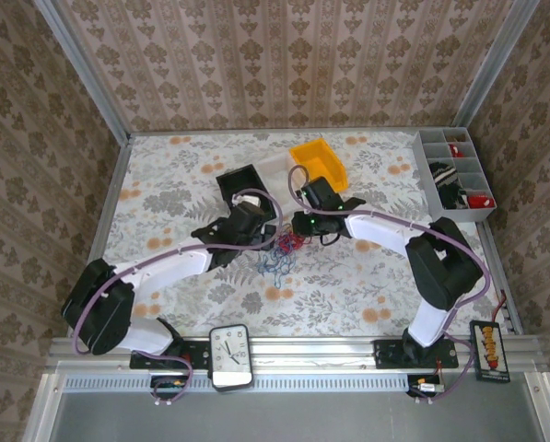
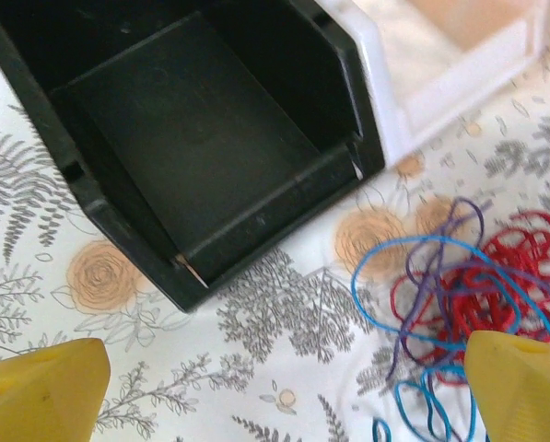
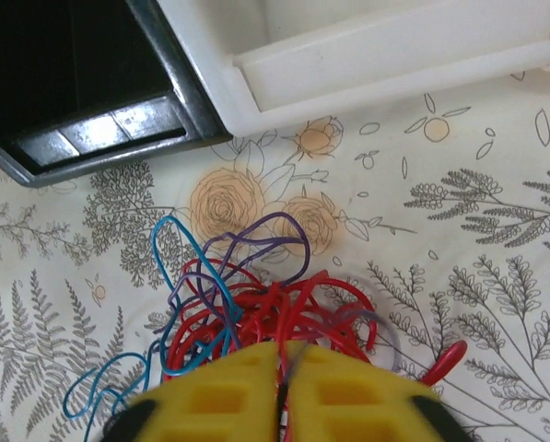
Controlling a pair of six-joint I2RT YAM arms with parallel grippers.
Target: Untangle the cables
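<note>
Smooth, glossy sheathing on the cables [image 3: 256, 313]. Shows hard, faintly shiny plastic on the black bin [image 2: 182, 138] and white bin [image 3: 394, 64]; matt printed cover over the bench [image 3: 496, 304].

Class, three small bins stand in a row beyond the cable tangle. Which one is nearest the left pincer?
The black bin, leftmost of the row, straight ahead of the open left pincer; the white bin and yellow bin stand further right.

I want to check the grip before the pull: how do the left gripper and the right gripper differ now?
The left gripper stands wide open; the right gripper is shut. The left gripper holds nothing; the right gripper pinches red strands of the cables. Both have yellow fingers and point down at the tangle.
</note>
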